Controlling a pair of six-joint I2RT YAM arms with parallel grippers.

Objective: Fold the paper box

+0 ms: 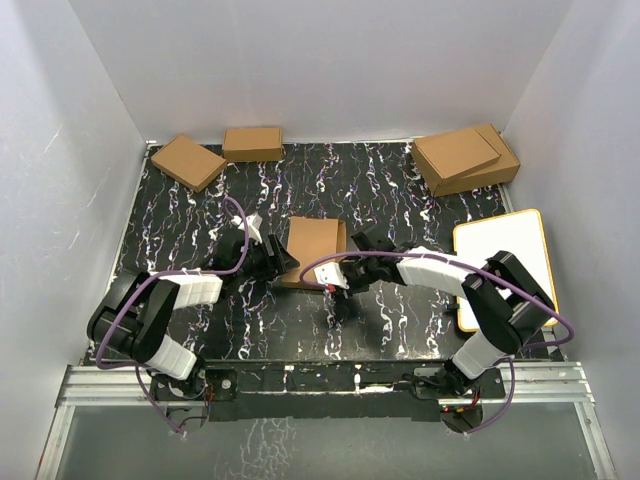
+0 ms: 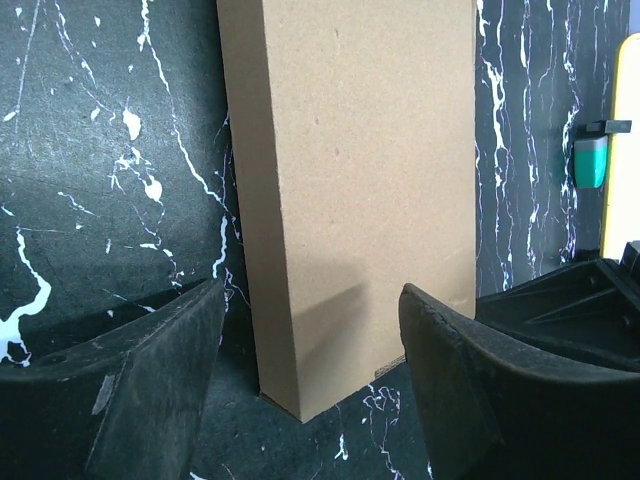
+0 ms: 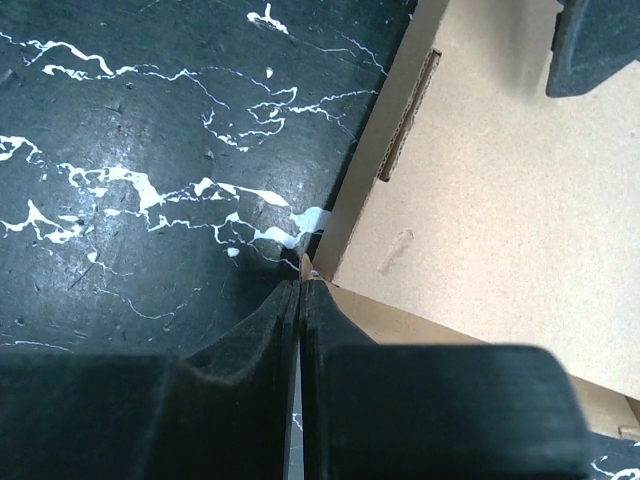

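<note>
Paper box [image 1: 312,245] is lying flat in the middle of the desk [image 1: 380,190], roughly between the two arms, plain brown face up. It looks mostly closed up from above.

Left claw [image 2: 312,290] is spread wide, with a near corner of the box sitting in the gap. In the left wrist view the left finger is beside the box and the right one is over its top face, so the claw isn't pinching it.

Right claw [image 3: 300,290] is pressed together, basically no gap between the fingers. The tips sit right at a corner of the box, where a side edge meets the desk. There's a tiny tan speck at the very tip, but I honestly can't tell if a sliver of card is caught in there or if it's just touching. A slot [image 3: 405,120] cut in the box edge shows just past that corner, and a bit of brown flap runs next to the fingers on the right.

Other stuff around: two small brown boxes [image 1: 188,161] at the far left corner, two bigger stacked ones [image 1: 465,160] at the far right, and a white board [image 1: 500,265] with a yellow rim on the right side, near the right arm.
</note>
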